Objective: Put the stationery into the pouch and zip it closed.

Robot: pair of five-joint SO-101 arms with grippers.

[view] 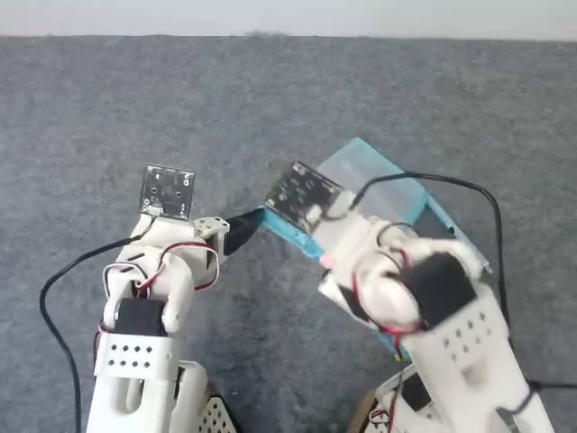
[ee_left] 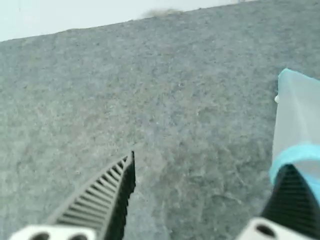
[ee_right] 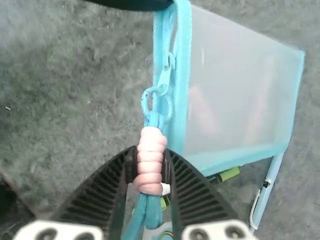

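A translucent pouch (view: 379, 176) (ee_right: 235, 90) with light blue trim lies on the grey felt at centre right. My right gripper (ee_right: 150, 152) is shut on the pink zipper pull (ee_right: 150, 160), which hangs from the blue ring at the pouch's zipper edge; the right arm (view: 424, 298) covers the pouch's near part. Pink shapes show faintly through the pouch wall. A green item (ee_right: 226, 174) and a white pen (ee_right: 265, 192) peek out at the pouch's near end. My left gripper (ee_left: 209, 162) is open, one finger (ee_left: 292, 197) against the pouch's blue corner (ee_left: 292, 155), also seen from above (view: 239, 230).
Grey felt (view: 135, 108) covers the whole table, with open room to the left and at the back. A black cable (view: 469, 189) arcs over the pouch's right side. The white wall edge (ee_left: 60, 15) runs along the back.
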